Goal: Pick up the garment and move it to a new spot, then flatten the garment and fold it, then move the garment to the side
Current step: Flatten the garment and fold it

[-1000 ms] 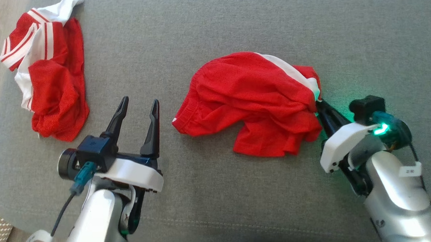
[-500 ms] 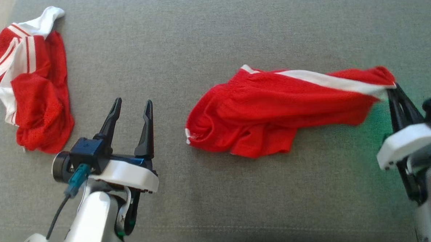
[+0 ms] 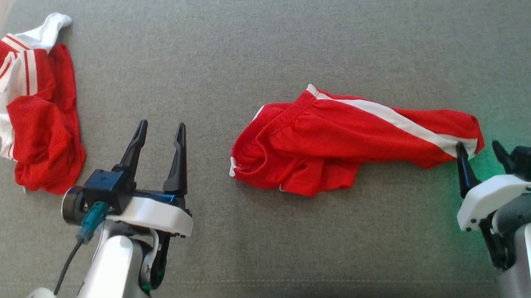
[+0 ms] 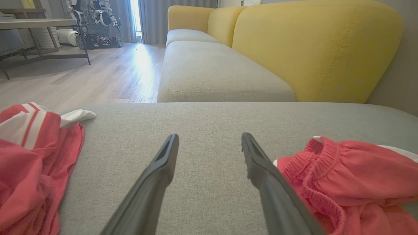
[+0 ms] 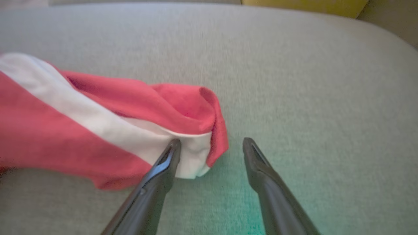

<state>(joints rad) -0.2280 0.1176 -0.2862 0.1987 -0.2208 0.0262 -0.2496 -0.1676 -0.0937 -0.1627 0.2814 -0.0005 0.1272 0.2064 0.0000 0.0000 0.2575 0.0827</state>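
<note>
Garment (image 3: 337, 141) lies spread on grey cushion (image 3: 261, 46), wood floor (image 4: 98, 75) past left edge; your right tool (image 3: 477, 145) wide at hem, left tool (image 3: 162, 124) wide, apart.

No legible text or numbers, white cable tag (image 3: 37, 297) too blurred to read

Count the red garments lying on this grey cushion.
2. A crumpled garment lies far left; a stretched garment lies right of centre, its end beside the right gripper.
</note>
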